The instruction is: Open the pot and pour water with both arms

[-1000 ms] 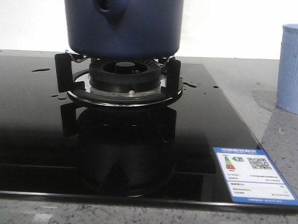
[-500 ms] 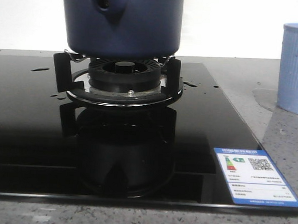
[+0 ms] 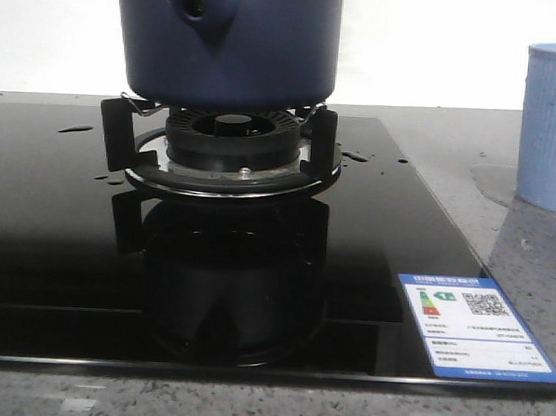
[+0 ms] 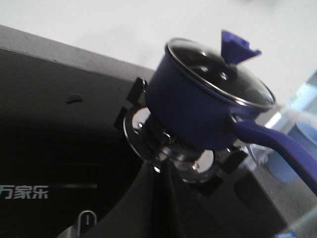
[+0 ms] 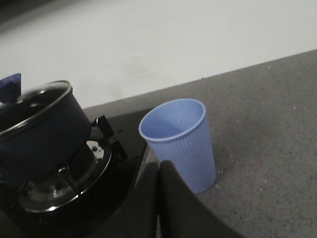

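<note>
The black glass cooktop (image 3: 62, 243) carries the burner stand (image 3: 229, 159), where the pot (image 3: 230, 47) sits with its glass lid (image 4: 223, 74) on. A pale blue cup (image 5: 181, 141) stands beside the cooktop. Both grippers look pressed together, though dimly seen.

The pot (image 3: 229, 42) sits on the burner grate (image 3: 220, 154), filling the stove's middle; its glass lid (image 4: 220, 74) with a blue knob (image 4: 237, 47) covers the mouth, so the way in from 12 o'clock, straight above, ends at the knob. In the left wrist view its long handle (image 4: 277, 148) juts out sideways toward the cup. The ribbed cup (image 3: 551, 129) stands at 3 o'clock from the pot, well apart, with bare countertop (image 3: 449, 152) between. At 9 o'clock the black glass cooktop (image 3: 44, 214) lies flat and open.
</note>
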